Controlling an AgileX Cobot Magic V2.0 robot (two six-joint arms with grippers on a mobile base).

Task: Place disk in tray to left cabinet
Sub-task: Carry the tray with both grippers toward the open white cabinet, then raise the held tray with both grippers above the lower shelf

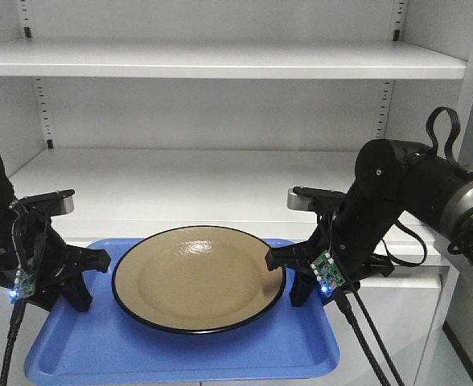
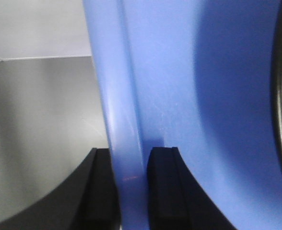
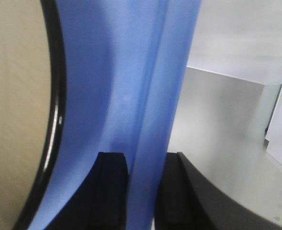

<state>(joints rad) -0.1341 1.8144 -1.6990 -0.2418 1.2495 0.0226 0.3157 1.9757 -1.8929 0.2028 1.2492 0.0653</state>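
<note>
While the disk point(image 1: 198, 277) lies in the tray point(image 1: 180, 354), held before the cabinet point(image 1: 220, 112) with left claw point(image 1: 82, 280) and right claw point(image 1: 291, 277) each clamped on a side rim, the carry seems underway; next both arms must ease it level onto the shelf point(image 1: 180, 185)

Frontal overview; wrist close-ups (probably opposite rims) sharing tray point(image 1: 180, 358)

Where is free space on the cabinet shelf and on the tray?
The cabinet shelf behind the tray is bare. On the tray, only the front strip before the disk is free. Crowded: both short rims, clamped by left gripper and right gripper.
</note>
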